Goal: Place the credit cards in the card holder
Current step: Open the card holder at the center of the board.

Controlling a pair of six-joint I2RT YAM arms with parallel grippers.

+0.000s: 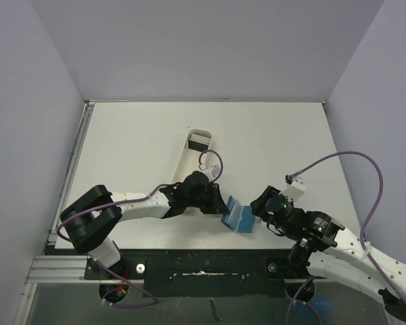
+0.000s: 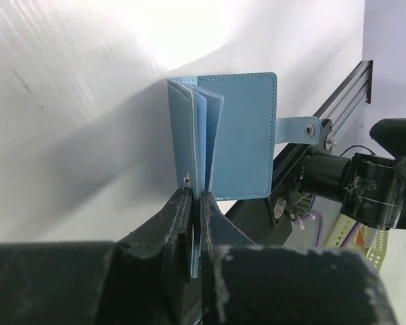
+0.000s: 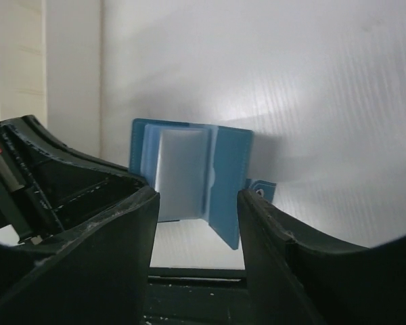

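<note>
At the near edge of the table [image 1: 135, 149] the left gripper [image 2: 196, 203] has its jaws pinched narrow on one cover of the holder [image 2: 240, 135], clamping it at the cover's lower edge. The holder stands on edge, fanned half open, with paler blue leaves between its teal covers. Its snap tab [image 2: 299, 128] sticks out on the side toward the right arm.

The right gripper [image 3: 197, 230] faces the holder from the other side, jaws apart with nothing between them. The open holder shows through the gap just beyond the fingertips. I cannot tell whether they touch it.

Farther back, behind the left wrist, lies a long white tray [image 1: 187, 162]. The cards [image 1: 198, 143] sit dark at its far end, well apart from the holder.
</note>
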